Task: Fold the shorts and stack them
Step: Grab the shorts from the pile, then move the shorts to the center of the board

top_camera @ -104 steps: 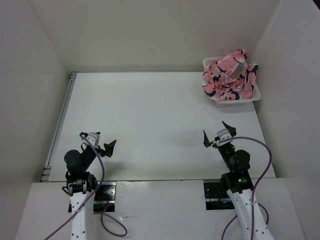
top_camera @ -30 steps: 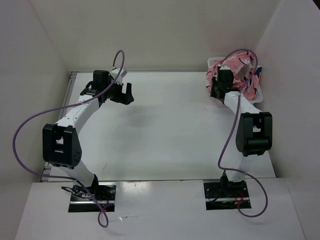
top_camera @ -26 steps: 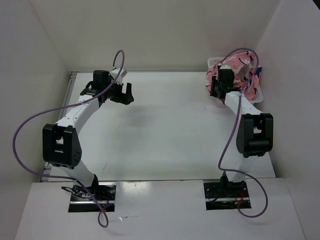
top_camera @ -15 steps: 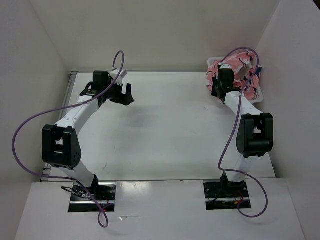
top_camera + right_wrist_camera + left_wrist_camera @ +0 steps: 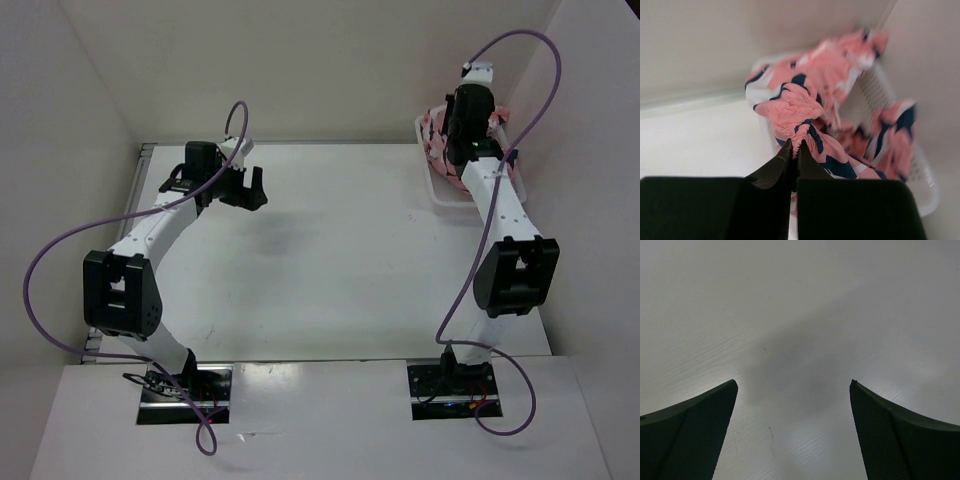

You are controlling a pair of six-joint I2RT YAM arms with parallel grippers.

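Shorts point(image 5: 805, 107) are spilling out of the basket point(image 5: 872, 92) at the back-right corner of the table point(image 5: 320, 260). The right gripper point(image 5: 794, 149) is pinching one fold, jaws pressing together on the cloth. Right arm is stretching far forward, wrist sitting high over the basket. Left gripper point(image 5: 792, 390) is hovering over bare white tabletop at back-left, jaws spread wide, holding nothing. White walls point(image 5: 300, 60) are enclosing three sides.

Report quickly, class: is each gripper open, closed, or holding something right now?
Left gripper: open, holding nothing.
Right gripper: closed on a bunch of the shorts.
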